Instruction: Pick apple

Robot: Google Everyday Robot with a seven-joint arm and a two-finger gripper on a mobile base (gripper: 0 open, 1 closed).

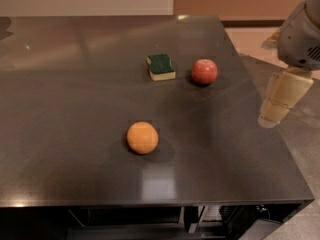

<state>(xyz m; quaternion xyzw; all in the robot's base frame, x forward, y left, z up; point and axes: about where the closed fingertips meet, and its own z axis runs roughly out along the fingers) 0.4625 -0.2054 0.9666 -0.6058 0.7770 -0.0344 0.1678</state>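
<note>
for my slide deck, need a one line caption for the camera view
Red apple beside a sponge, orange nearer, on a dark table; tool hangs by its right edge.

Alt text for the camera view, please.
A red apple sits untouched on a dark table, right of a sponge; an orange lies nearer the front. The gripper hangs beyond the table's right edge, apart from the apple.

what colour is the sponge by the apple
The sponge is green on top, pale yellow below (camera view); the gripper hangs right of the table.
</note>
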